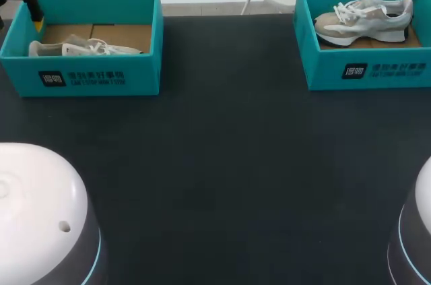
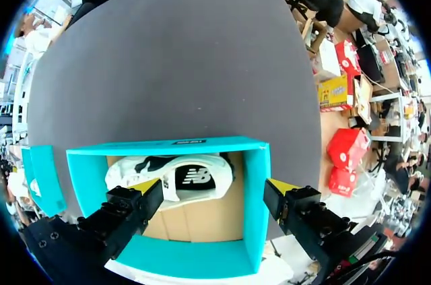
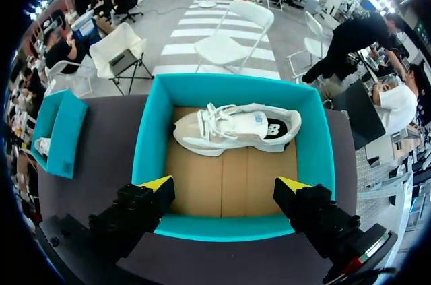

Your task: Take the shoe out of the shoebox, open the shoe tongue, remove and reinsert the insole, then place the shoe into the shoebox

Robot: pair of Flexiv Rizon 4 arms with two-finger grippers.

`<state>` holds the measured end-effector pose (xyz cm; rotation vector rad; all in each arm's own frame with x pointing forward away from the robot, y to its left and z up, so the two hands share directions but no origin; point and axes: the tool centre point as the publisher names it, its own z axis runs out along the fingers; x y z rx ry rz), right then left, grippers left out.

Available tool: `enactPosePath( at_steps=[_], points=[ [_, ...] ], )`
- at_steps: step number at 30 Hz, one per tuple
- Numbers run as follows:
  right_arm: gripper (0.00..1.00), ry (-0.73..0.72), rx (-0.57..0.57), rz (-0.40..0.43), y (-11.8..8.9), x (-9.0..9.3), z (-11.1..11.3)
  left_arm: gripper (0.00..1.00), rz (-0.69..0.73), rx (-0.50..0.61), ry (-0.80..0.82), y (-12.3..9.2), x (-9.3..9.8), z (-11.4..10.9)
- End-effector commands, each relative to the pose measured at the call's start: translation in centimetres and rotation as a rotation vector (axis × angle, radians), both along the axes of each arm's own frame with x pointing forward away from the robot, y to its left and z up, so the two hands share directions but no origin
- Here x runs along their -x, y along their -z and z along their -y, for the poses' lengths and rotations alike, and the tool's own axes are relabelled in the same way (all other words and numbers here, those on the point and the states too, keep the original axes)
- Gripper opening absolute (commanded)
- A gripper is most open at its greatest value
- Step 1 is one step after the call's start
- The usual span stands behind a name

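Right wrist view is showing you the right shoe (image 3: 232,129) sitting upright on its sole inside the right shoebox (image 3: 149,130). It is lying ahead of the right gripper (image 3: 225,187), close to the box's far wall. Its long axis is running parallel to the line between your fingertips. The toe is pointing toward the left shoebox (image 3: 57,130) and the heel away from it. Your right arm is coming in over the far right part of the table (image 1: 222,164) and hanging above the box, fingers aimed down into it. The yellow tips are standing wide apart, holding nothing and touching nothing, with bare cardboard floor (image 3: 222,164) showing between them.

On the other side, the left shoe (image 2: 178,176) is lying on its side inside its own box, just under and ahead of the left gripper (image 2: 214,187). Its long axis is again running from finger to finger, and you cannot tell which end is the toe. Your left arm is hovering over one short end of that box. Its fingers are spread wide and gripping nothing. One tip is hanging over the shoe inside the box and the other outside the end wall, so the wall is lying between them. Whether either tip is touching the box is not clear.
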<state>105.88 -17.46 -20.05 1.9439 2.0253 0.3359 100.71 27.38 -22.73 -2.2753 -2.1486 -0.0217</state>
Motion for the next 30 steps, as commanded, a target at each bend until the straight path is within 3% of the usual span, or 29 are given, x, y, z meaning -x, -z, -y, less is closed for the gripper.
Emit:
enactPosePath(
  at_steps=[1, 6, 8, 10, 16, 22, 30],
  points=[
    [1.00, 0.001, 0.001, 0.001, 0.0, 0.1, 0.0, 1.00, 0.001, -0.001, 0.001, 0.0, 0.0, 0.0],
    [1.00, 0.032, -0.013, 0.002, 0.2, -0.4, 0.5, 1.00, 0.001, -0.001, 0.001, 0.0, 0.0, 0.0],
    [1.00, 0.063, -0.027, 0.018, 0.5, -1.9, 1.9, 1.00, 0.001, -0.001, 0.001, 0.0, 0.0, 0.0],
    [1.00, 0.067, 0.051, 0.025, 1.2, -3.6, 3.4, 1.00, 0.001, -0.001, 0.001, 0.0, 0.0, 0.0],
    [1.00, 0.078, 0.096, 0.012, 2.2, -8.0, 7.1, 1.00, 0.001, -0.001, 0.001, 0.0, 0.0, 0.0],
    [1.00, 0.088, 0.107, -0.061, 4.8, -10.9, 9.6, 1.00, 0.001, -0.001, 0.001, 0.0, 0.0, 0.0],
    [1.00, 0.081, 0.130, -0.157, 9.1, -12.2, 11.8, 1.00, 0.001, -0.001, 0.001, 0.0, 0.0, 0.0]
  ],
)
